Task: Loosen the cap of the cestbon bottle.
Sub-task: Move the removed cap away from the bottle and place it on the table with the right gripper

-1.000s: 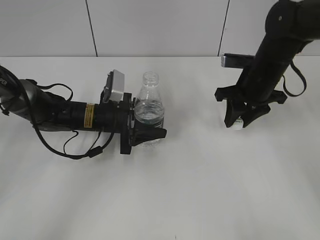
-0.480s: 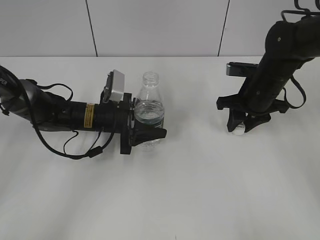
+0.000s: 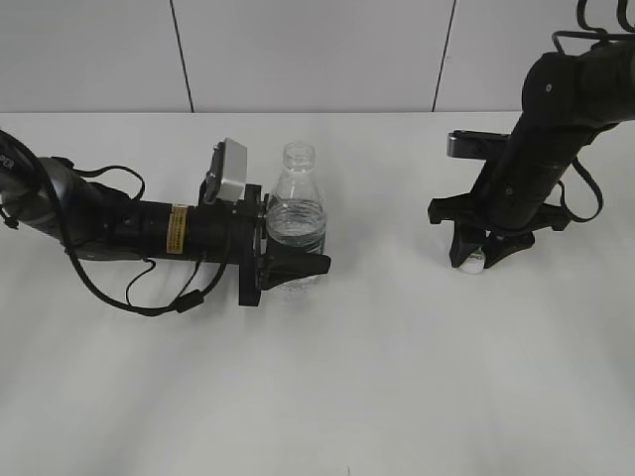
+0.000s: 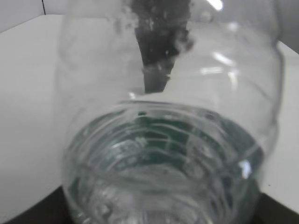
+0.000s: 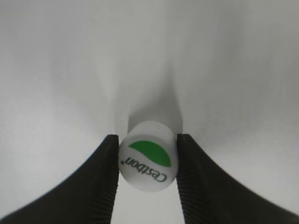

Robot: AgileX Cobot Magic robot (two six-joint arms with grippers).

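We see the bottle (image 3: 296,220) upright and uncapped at about 10 o'clock on the table (image 3: 377,377) — the left gripper (image 3: 288,266) is clamped around its lower body. The cap (image 5: 148,162) sits far off at 2 o'clock, pinched between the right gripper's (image 5: 147,161) fingers (image 5: 105,177) — just above the tabletop.

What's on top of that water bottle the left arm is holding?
Nothing: the cestbon bottle has an open neck. Its cap sits pinched in the right gripper, down near the table. The left gripper crosses the bottle's lower body.
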